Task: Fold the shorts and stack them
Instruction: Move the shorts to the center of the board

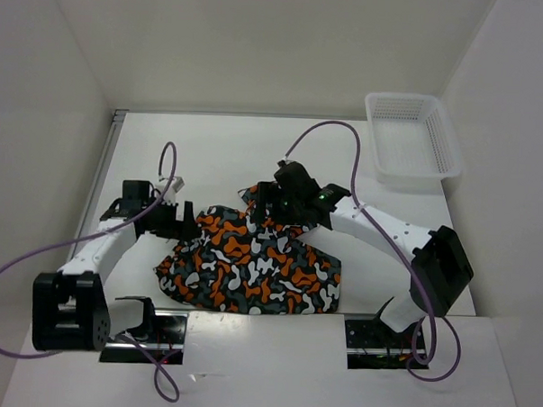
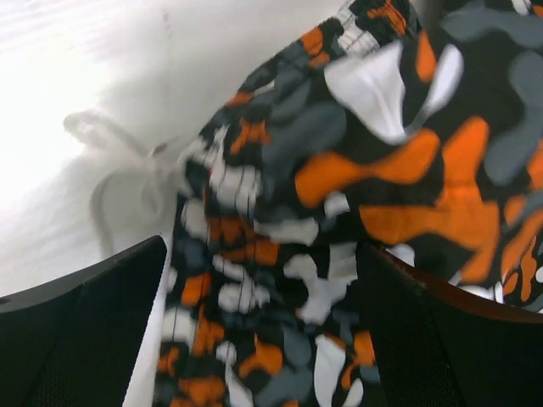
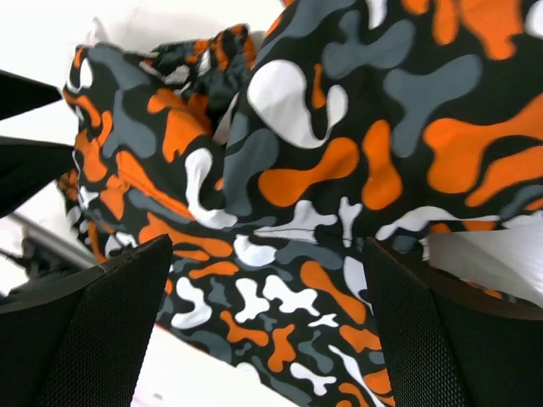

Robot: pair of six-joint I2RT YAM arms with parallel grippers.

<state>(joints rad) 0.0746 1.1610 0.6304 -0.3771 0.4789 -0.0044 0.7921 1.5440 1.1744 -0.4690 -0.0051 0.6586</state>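
The shorts (image 1: 251,266), camouflage-blotched in orange, white, black and grey-teal, lie crumpled on the white table between the two arms. My left gripper (image 1: 186,225) is at their left edge. In the left wrist view it (image 2: 261,254) is open, with the fabric (image 2: 339,170) lying between the wide-apart fingers and a white drawstring (image 2: 127,161) to the left. My right gripper (image 1: 267,203) is at the raised top edge of the shorts. In the right wrist view it (image 3: 268,254) is open, with the fabric (image 3: 305,153) bunched in front of and between the fingers.
A white mesh basket (image 1: 402,97) stands at the back right of the table (image 1: 211,147). White walls close in the left, back and right sides. Purple cables loop over both arms. The arm bases are at the near edge.
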